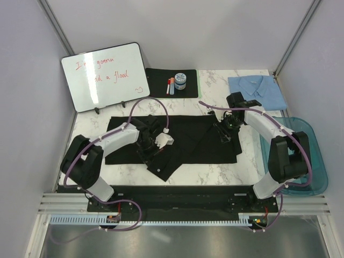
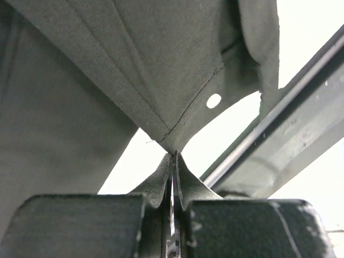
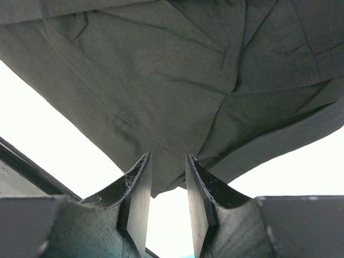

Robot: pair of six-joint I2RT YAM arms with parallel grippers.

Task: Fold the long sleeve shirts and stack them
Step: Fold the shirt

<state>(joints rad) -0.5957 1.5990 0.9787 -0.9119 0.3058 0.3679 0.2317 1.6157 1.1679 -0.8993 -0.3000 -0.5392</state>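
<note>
One black shirt (image 1: 188, 141) pinched by left fingers (image 2: 86, 226), one blue shirt (image 1: 257, 90), right fingers (image 3: 134, 196) spread.

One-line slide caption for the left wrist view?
Left gripper shut on a stitched corner of the black shirt, fingertips pinching the fabric edge.

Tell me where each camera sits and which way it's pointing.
Top external: above and behind the robot, looking down on the table, left arm, right arm and black shirt.
Left wrist: on the left arm, facing along the left gripper, shut on the shirt's edge.
Right wrist: on the right arm, facing along the right gripper, jaws apart at the shirt's edge.
Shared: all three show the black shirt.
</note>
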